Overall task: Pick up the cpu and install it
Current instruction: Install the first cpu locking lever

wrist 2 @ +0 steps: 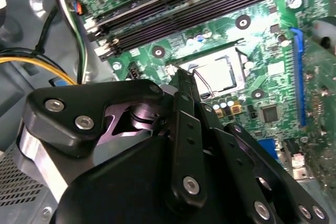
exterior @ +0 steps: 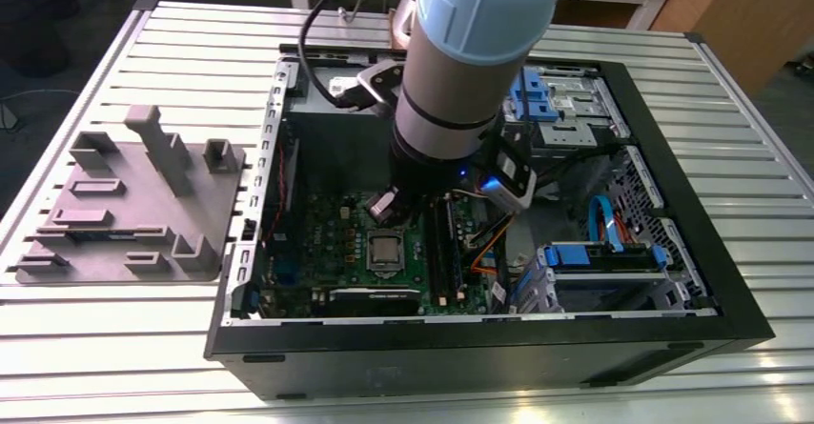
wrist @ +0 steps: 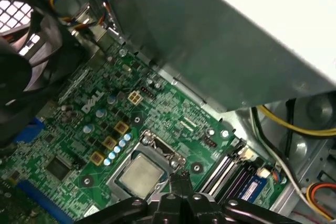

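The cpu [exterior: 385, 250], a small square chip with a pale silver top, lies flat in the socket of the green board [exterior: 331, 243] inside the open computer case. In both wrist views the cpu [wrist 2: 220, 72] [wrist: 140, 174] sits within the socket's metal frame. My gripper [exterior: 383, 216] hangs just above the board, beside the socket's far edge and apart from the chip. In both wrist views the gripper [wrist 2: 182, 80] [wrist: 181, 178] has its black fingertips pressed together with nothing between them.
The black case wall [exterior: 483, 343] rings the work area. Black memory slots [wrist 2: 184, 11] run beside the socket. A big grey metal box [wrist: 236, 51] overhangs the board, and yellow cables [wrist: 294, 124] lie near it. A grey tray [exterior: 128, 205] rests on the slatted table at the exterior view's left.
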